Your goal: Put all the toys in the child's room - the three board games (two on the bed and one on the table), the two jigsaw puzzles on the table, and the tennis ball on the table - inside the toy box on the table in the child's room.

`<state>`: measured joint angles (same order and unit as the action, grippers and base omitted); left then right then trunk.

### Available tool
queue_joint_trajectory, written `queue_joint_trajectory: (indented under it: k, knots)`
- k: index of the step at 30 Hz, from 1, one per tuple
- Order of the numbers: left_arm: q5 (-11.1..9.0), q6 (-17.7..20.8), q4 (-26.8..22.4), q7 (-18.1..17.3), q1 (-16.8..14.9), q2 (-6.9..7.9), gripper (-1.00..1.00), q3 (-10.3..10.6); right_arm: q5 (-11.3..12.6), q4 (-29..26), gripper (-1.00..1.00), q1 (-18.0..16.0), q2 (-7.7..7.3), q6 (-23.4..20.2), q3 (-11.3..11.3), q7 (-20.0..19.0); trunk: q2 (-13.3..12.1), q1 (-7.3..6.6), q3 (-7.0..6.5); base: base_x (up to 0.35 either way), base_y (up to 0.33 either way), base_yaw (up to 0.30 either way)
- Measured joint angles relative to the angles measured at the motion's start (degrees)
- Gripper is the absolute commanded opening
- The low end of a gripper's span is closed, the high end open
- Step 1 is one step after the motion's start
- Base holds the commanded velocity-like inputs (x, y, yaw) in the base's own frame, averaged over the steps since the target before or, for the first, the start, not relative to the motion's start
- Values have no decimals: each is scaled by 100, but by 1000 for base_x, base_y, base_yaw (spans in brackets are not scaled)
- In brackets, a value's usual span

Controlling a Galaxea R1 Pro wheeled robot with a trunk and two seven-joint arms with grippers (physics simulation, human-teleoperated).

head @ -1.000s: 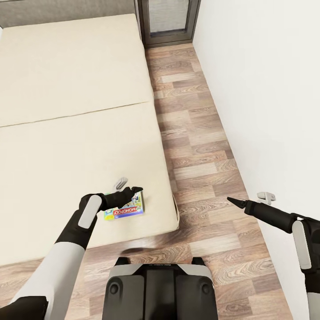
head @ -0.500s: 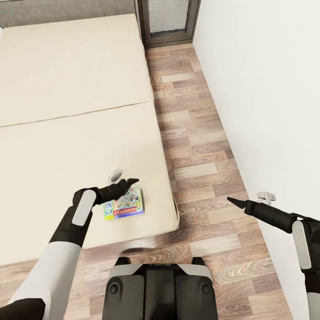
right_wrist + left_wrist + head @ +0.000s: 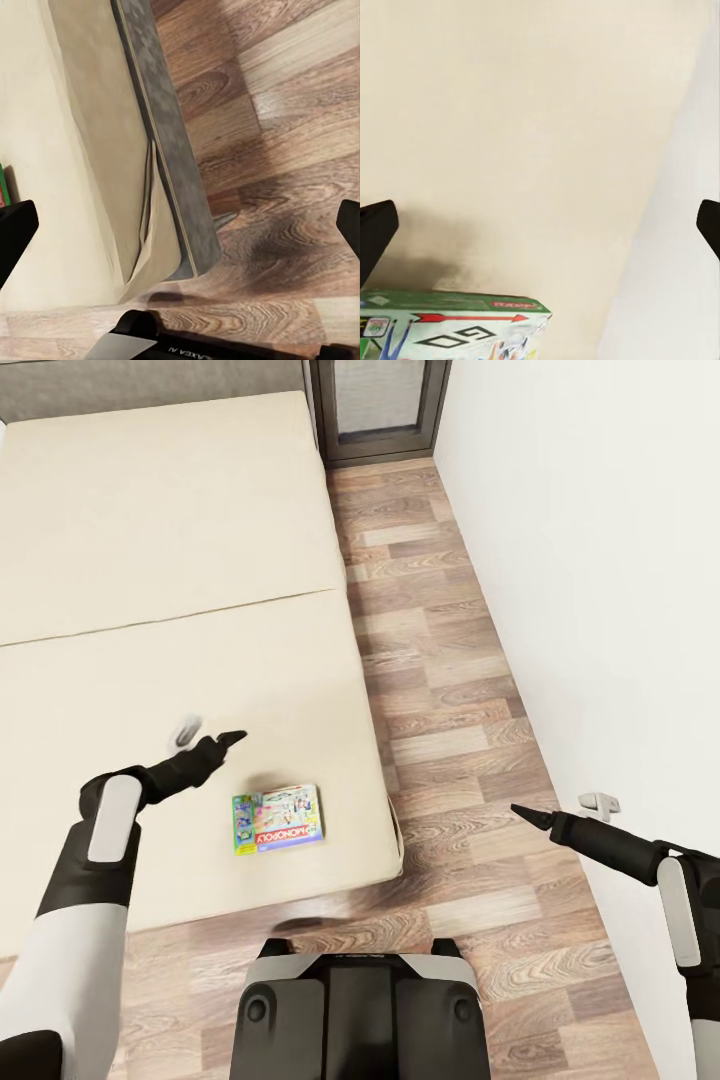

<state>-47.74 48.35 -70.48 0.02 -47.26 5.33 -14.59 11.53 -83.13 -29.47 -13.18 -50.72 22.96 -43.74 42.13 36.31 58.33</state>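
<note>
Lying flat on the cream mattress of the bed [image 3: 150,540], near its foot-end corner and floor-side edge: the green-white-red Monopoly board game [image 3: 278,819], untouched, its green edge also caught in the left wrist view [image 3: 450,330]. Hovering above the mattress just up and to the left of the box, clear of it: the left gripper [image 3: 205,745], jaws spread wide in the left wrist view, holding nothing. Held out over the wood-plank floor [image 3: 440,690] close to the white wall [image 3: 590,560]: the right gripper [image 3: 525,815], jaws likewise spread apart and empty in its wrist view, above the mattress corner and grey bed base. At the head of the room, beyond the bed: a dark-framed glass door [image 3: 378,405]. Between the box and either gripper: bare mattress and open floor, nothing in the way.
</note>
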Motion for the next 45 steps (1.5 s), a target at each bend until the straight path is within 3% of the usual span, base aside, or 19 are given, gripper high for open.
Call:
queue_joint_trajectory:
  k: [7,13,28,45]
  knots:
    - [8,67,-105,-1,1,226,100,-426,1,0,100,9,0,-3,0,0,0,0,0,0,0,28]
    - [9,96,-128,0,2,308,100,-560,2,0,100,11,0,-4,-1,-1,0,0,0,0,0,145]
    - [19,114,-105,15,2,351,100,-633,3,8,100,13,0,-5,0,0,0,0,0,0,0,188]
    - [45,93,793,16,1,331,100,-522,-6,17,100,14,0,2,-53,0,0,0,0,0,0,28]
